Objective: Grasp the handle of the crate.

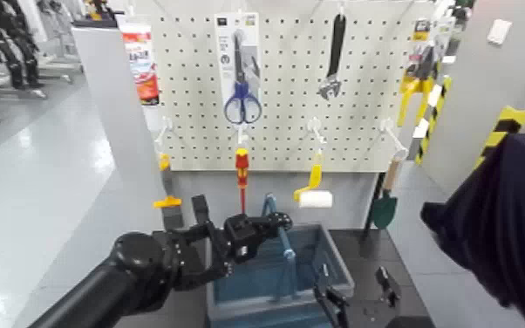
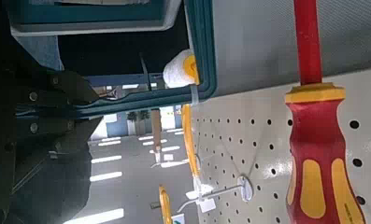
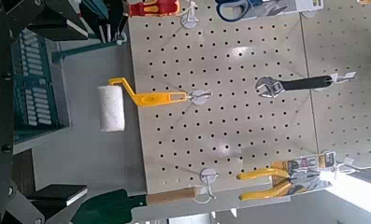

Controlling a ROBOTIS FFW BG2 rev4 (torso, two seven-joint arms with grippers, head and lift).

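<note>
The blue-teal slatted crate (image 1: 314,277) with a grey rim stands below the pegboard. Its thin blue handle (image 1: 285,249) arches up from the middle. My left gripper (image 1: 272,224) is at the top of the arch. In the left wrist view the handle's bar (image 2: 146,104) runs between the dark fingers (image 2: 73,88), which press on it from both sides. My right gripper (image 1: 357,295) is low at the crate's right side, open and empty. The crate's slats also show in the right wrist view (image 3: 34,84).
The pegboard (image 1: 283,131) behind holds scissors (image 1: 242,105), a red-and-yellow screwdriver (image 1: 242,170), a paint roller (image 1: 315,197), a wrench (image 1: 332,52) and a trowel (image 1: 385,208). Dark clothing (image 1: 510,227) is at the right. A grey pillar (image 1: 118,113) is at the left.
</note>
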